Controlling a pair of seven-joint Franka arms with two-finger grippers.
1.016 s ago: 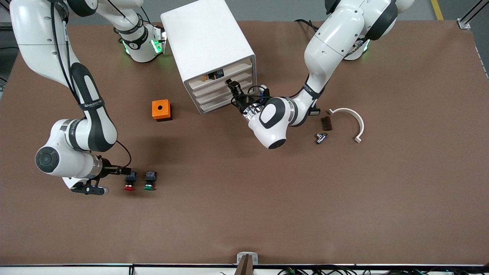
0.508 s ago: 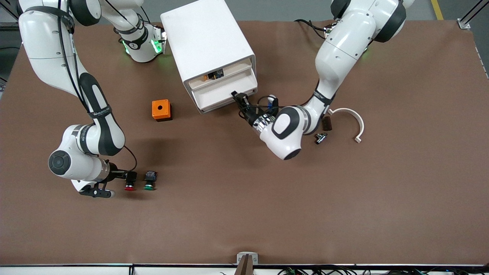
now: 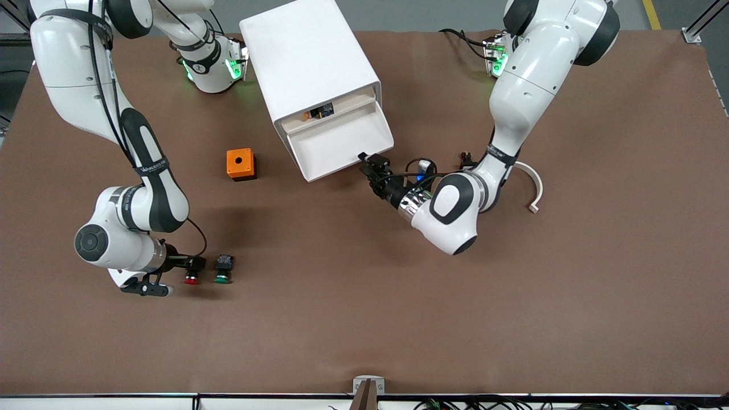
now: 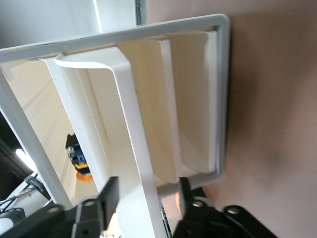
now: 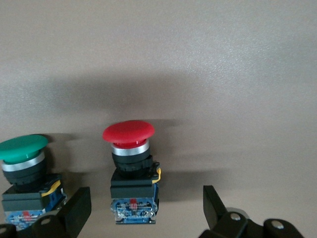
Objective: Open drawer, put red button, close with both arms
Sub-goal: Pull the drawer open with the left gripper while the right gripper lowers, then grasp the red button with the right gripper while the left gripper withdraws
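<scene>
A brown mat covers the table [image 3: 598, 296] almost edge to edge. Grey floor [image 3: 421, 14] shows past its top edge. Even light casts soft shadows.

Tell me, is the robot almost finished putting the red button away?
Not yet. Done: the drawer is pulled out of the white cabinet. The left pincer is at the drawer's front edge, jaws apart astride it. In hand: the right pincer is open around the red button, which sits on the table beside the green button. Left: grab it, drop it in, and push the drawer shut.
</scene>
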